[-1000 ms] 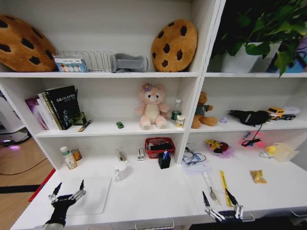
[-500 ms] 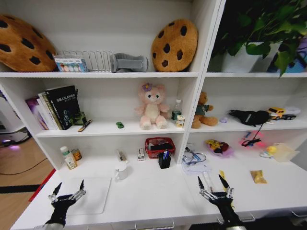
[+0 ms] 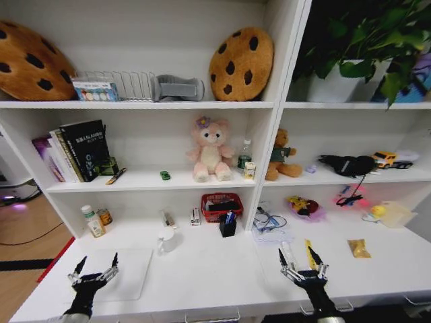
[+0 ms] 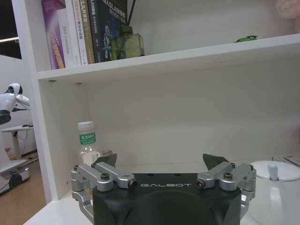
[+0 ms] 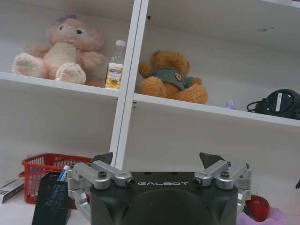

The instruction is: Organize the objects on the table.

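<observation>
Hovering near the long white desk's (image 3: 202, 282) front edge, the right gripper (image 3: 300, 259) spreads its fingers, the black pen holder (image 3: 227, 225) well behind it. The left gripper (image 3: 94, 262), also spread, hangs over the front left corner.

A home study or office nook: above the white tabletop (image 3: 202, 276) stand built-in white shelves (image 3: 155, 179) with books (image 3: 77, 149), plush toys (image 3: 210, 149) and a potted plant (image 3: 357, 47); a pen holder (image 3: 227, 225) stands beyond the right claw (image 3: 299, 256).
</observation>
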{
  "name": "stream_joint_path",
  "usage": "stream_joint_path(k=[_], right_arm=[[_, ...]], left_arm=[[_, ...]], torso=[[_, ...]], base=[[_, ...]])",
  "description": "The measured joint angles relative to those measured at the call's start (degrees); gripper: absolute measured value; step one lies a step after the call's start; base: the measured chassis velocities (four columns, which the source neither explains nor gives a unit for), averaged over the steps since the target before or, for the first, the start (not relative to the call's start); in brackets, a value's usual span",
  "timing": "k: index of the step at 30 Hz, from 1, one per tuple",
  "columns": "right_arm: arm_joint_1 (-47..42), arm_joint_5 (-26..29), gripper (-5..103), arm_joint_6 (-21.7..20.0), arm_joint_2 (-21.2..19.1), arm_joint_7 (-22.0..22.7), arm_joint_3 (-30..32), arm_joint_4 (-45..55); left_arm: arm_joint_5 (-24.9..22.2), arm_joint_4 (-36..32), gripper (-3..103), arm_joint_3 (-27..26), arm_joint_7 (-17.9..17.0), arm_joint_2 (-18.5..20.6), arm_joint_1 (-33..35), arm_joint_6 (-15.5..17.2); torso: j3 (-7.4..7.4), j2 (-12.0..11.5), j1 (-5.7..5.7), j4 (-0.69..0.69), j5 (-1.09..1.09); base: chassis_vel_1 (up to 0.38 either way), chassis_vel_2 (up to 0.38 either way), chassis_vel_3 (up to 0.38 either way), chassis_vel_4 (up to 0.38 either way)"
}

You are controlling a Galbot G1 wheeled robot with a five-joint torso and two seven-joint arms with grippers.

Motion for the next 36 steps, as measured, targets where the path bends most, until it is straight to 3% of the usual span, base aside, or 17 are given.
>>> stream_joint_path(k=[36], right_arm=[[2.05,0.9,100,1.06,-0.47,1.42,2.24,-2.87]], left_arm=[[0.0,0.0,100,0.0,0.0,0.0,0.0,0.0]], torso=[[0.0,0.0,0.0,0.0,0.01]], base=[[-0.075,-0.067,0.074,0.077]])
